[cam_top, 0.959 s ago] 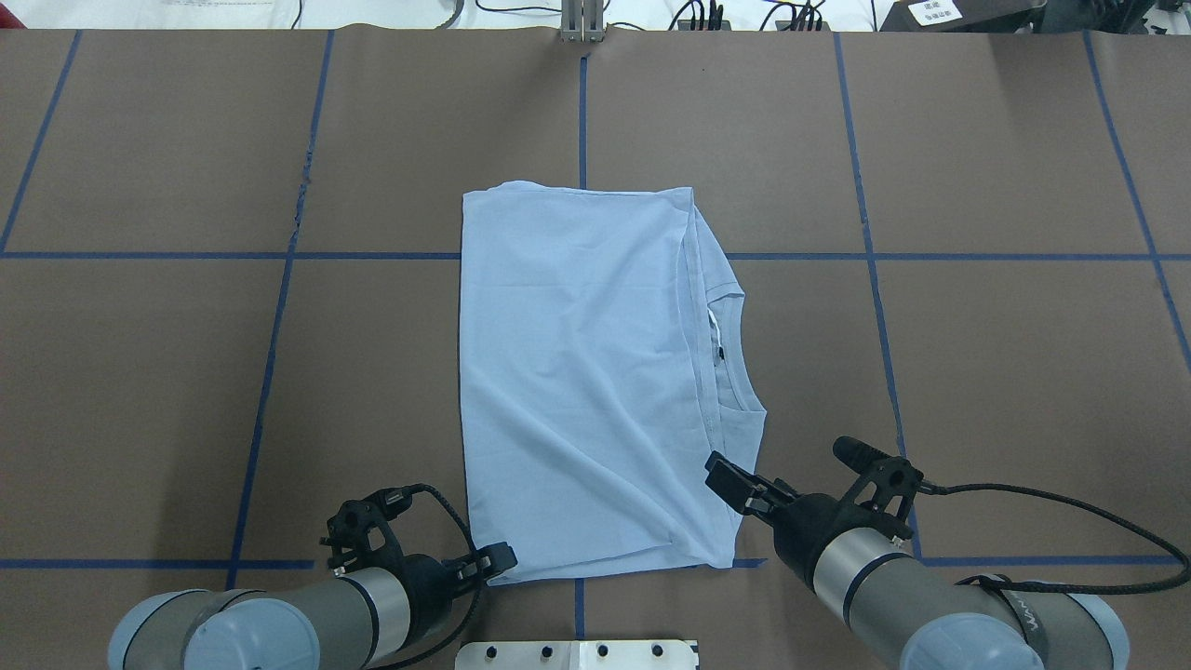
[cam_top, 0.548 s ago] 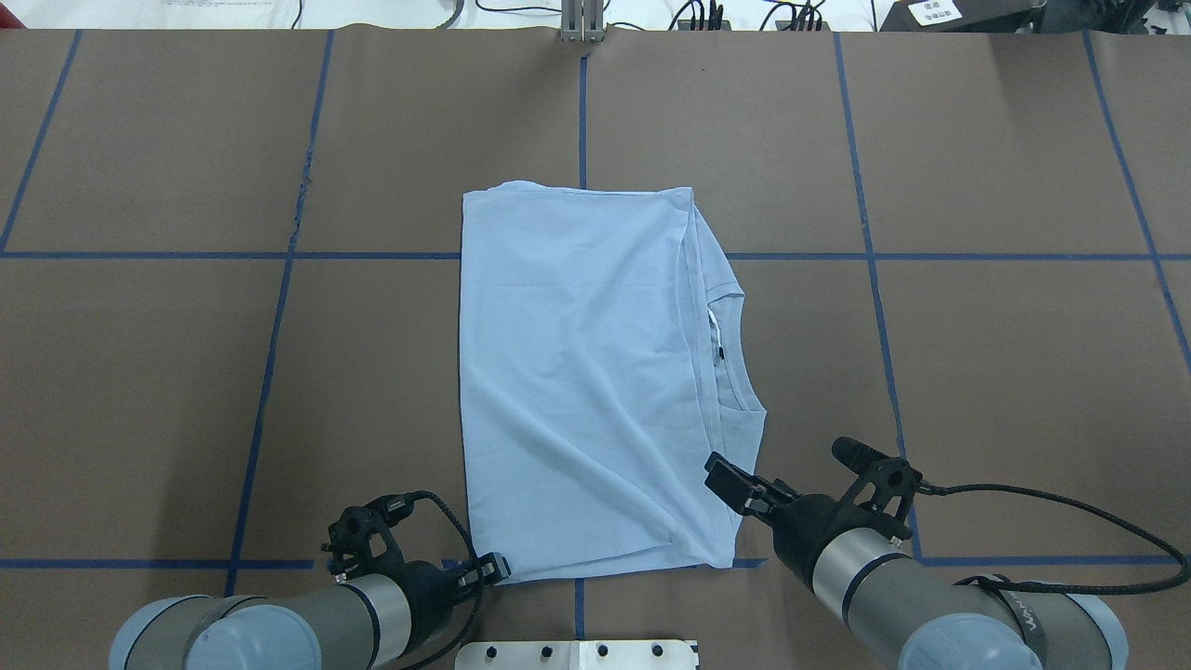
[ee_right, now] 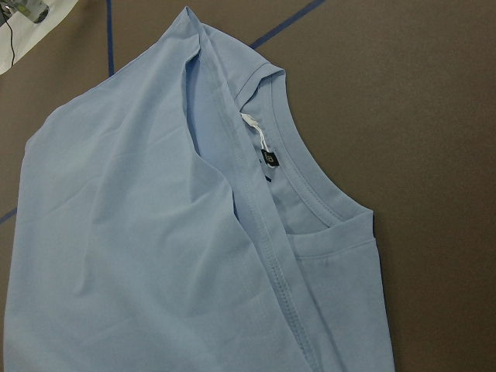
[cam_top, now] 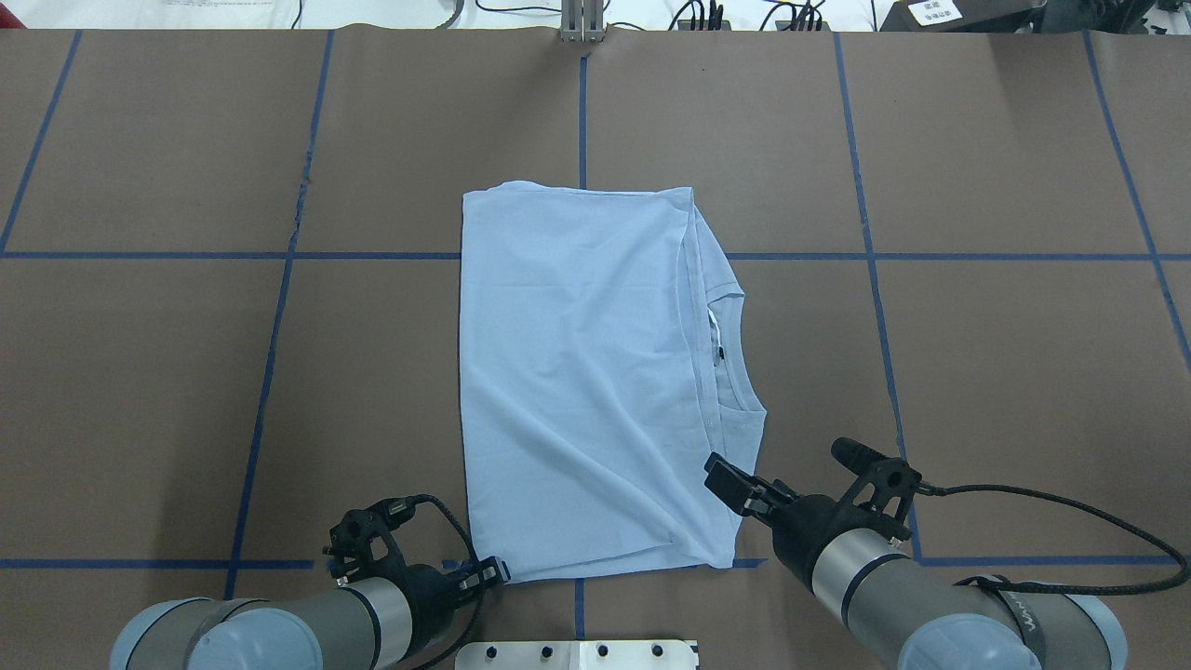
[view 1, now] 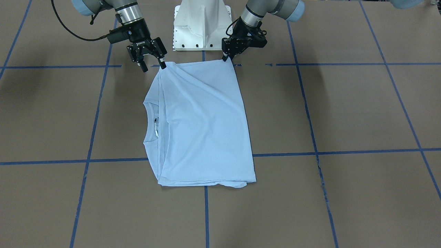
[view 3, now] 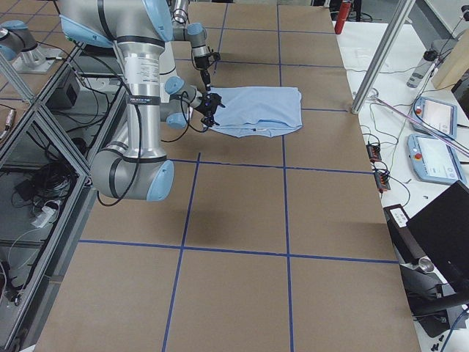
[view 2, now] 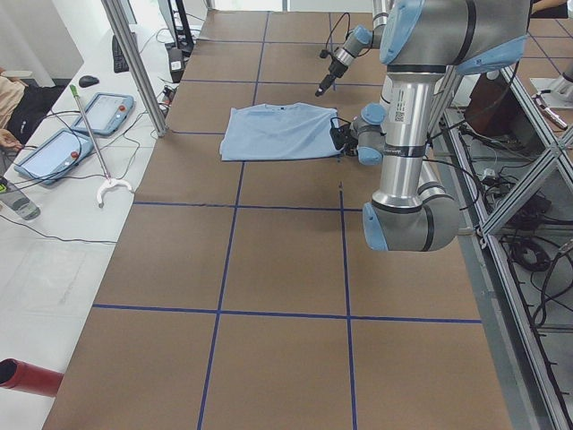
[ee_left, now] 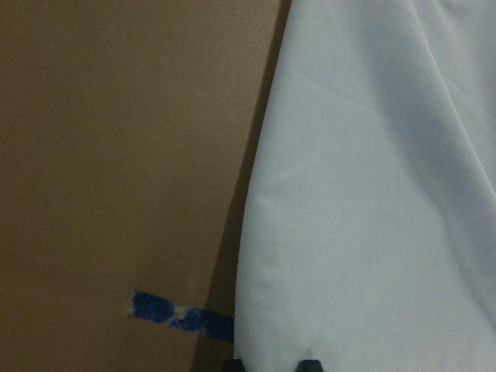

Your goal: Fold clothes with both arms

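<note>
Well, right gripper [view 1: 153, 67] spread at T-shirt [view 1: 203, 127] corner, left gripper [view 1: 225, 58] grip can't be told; only top layer might get pinched.

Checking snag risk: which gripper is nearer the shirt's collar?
Right. The right gripper sits robot-side of the collar; the left gripper is across the T-shirt, at its other near corner.

The left gripper [cam_top: 496, 569] at the T-shirt [cam_top: 577, 372] corner shows too small to judge its grip, and the neck label [ee_right: 270, 160] print is unreadable.
</note>
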Robot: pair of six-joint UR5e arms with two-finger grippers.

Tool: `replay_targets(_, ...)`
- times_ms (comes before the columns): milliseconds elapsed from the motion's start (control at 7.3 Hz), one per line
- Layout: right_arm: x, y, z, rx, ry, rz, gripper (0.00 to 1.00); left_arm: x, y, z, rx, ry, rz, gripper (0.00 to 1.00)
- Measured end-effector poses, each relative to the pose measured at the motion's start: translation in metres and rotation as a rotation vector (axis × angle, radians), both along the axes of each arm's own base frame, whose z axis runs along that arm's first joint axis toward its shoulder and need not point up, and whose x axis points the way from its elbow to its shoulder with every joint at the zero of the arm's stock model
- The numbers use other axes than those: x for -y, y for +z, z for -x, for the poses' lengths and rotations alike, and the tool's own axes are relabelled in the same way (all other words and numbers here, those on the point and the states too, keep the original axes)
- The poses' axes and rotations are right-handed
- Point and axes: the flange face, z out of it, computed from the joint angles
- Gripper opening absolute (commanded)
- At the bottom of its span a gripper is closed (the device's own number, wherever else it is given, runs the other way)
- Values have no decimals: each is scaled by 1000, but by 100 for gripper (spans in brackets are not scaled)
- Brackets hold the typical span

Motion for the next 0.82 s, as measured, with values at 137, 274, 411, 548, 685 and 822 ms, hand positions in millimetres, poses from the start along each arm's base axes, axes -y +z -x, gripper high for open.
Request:
replay_targets(137, 0, 0, 0, 0, 0, 0, 100, 0, 0, 0, 0, 0, -2, 40)
replay_targets(274, 0, 0, 0, 0, 0, 0, 100, 1, 0, 0, 1, 0, -5, 40)
replay_targets(411, 0, 0, 0, 0, 0, 0, 100, 2, 0, 1, 2, -1, -8, 38)
replay_targets(548, 0, 0, 0, 0, 0, 0, 100, 3, 1, 1, 4, -2, -10, 14)
replay_targets(685, 0, 1, 1, -2, -1, 0, 99, 3, 1, 1, 4, -2, -10, 0)
replay_targets(822, 0, 2, 2, -3, 0, 2, 94, 4, 2, 1, 5, -5, -10, 0)
